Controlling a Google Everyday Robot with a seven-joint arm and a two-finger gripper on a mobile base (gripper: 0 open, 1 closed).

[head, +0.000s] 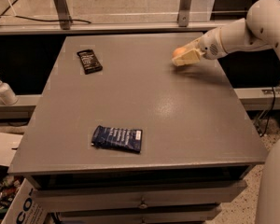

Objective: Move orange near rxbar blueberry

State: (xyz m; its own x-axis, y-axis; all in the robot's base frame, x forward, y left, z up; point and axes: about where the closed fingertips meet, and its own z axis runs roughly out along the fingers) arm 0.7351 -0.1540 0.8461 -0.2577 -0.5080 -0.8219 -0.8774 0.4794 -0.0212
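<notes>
Hand: my hand (188, 58) sits low over the counter (177, 120) in the upper right of the frame, against the orange (178, 52); it is pinching the fruit.
Orange: upper right, peeking out at my hand's upper-left side.
Rxbar blueberry: the rxbar blueberry (117, 138) lies flat at lower centre-left, well apart from the orange.
Step in hand: securing the orange, I judge.
Doing it well: I centre the round fruit so it cannot roll out, lift clear, carry it toward the lower left, and set it just beside the blue wrapper, not on it.
Counts: one orange, one rxbar blueberry, one black wrapper (89, 61), one pump bottle (3, 90), one hand.
</notes>
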